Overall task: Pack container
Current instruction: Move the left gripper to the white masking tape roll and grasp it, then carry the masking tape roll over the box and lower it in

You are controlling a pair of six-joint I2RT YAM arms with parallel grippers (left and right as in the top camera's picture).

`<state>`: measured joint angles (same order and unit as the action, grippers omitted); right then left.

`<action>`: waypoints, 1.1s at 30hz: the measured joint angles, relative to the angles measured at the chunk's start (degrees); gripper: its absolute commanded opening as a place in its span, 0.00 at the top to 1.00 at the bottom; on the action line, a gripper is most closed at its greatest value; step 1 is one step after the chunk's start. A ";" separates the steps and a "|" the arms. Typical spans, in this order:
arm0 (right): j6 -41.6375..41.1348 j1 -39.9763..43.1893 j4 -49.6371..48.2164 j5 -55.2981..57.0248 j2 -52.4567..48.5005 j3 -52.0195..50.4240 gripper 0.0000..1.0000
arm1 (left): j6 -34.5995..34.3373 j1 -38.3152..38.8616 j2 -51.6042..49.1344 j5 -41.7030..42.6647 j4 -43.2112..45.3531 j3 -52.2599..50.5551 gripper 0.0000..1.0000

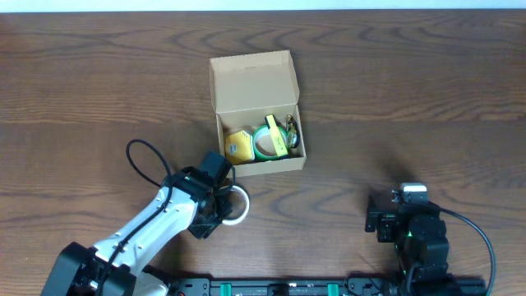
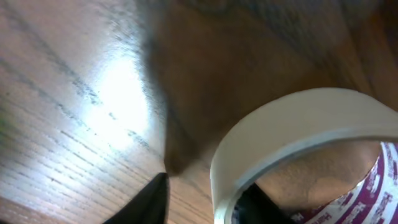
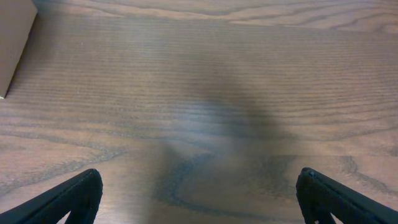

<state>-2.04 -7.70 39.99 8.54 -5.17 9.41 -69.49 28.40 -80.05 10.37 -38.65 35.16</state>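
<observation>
Container: you find the container at upper centre of the overhead frame, lid open toward the top edge, with a yellow pad and a green ring inside.
Risk: it looks nearly full. Lowered onto the green ring, the roll may perch or tip out, and a low carry could catch the front wall and shove it.
Left pincer: your left gripper sits below-left of the container, near but apart, clamped on the wall of the white tape roll.
Right pincer: your right gripper is at lower right, well apart, fingers spread, holding nothing.
</observation>
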 measured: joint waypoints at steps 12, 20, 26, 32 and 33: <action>0.00 0.00 0.00 0.00 0.00 0.00 0.01 | 2.08 0.00 0.00 0.87 -1.20 0.00 0.94; 0.00 0.00 0.00 0.00 0.00 0.00 0.01 | 9.49 0.00 4.81 3.91 -3.19 0.00 0.94; 0.00 0.00 0.00 0.00 0.00 0.00 0.01 | 14.53 0.00 15.08 4.72 -6.58 1.90 0.95; 0.00 0.00 0.00 0.00 0.00 0.00 0.01 | 18.12 0.00 24.81 5.33 -1.68 7.82 0.94; 0.00 0.00 -0.02 0.00 0.00 0.00 0.01 | 18.86 0.00 25.07 4.72 0.02 9.73 0.95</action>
<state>-2.04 -7.70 39.97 8.54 -5.17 9.41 -50.63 28.40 -54.98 15.09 -38.63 44.88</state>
